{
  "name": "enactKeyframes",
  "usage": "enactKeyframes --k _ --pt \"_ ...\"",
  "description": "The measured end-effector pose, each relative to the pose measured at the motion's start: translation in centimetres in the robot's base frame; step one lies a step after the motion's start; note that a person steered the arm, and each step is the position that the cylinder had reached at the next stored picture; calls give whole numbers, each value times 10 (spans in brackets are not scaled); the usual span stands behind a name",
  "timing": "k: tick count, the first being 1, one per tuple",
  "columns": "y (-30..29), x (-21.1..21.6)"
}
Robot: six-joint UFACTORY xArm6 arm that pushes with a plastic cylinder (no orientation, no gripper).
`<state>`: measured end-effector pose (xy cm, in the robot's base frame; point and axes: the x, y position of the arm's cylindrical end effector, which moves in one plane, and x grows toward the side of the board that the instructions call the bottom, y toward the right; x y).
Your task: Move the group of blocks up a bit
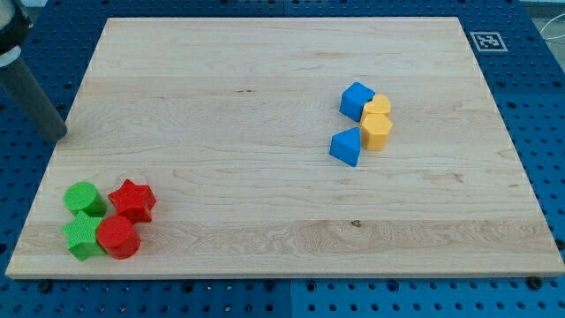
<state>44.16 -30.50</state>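
Observation:
My tip (pixel 60 134) is at the view's left edge of the wooden board (pixel 265 88), the dark rod rising to the upper left corner. Well below it, in the board's lower left corner, sits a tight group: a green cylinder (pixel 84 198), a red star (pixel 132 200), a green star (pixel 83 235) and a red cylinder (pixel 117 237). At the right of centre lies a second group: a blue cube (pixel 357 99), a yellow heart-like block (pixel 378 107), a yellow hexagon (pixel 376 131) and a blue triangular block (pixel 346 146). The tip touches no block.
A blue perforated table (pixel 530 132) surrounds the board. A black-and-white marker tag (pixel 486 41) lies beyond the board's top right corner.

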Motion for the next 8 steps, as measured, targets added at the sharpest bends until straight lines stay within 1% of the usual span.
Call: enactKeyframes --k 1,2,4,5,6,8 --pt "0 20" --pt "0 73" --pt "0 145" --pt "12 176" --pt "34 175" --pt "102 168"
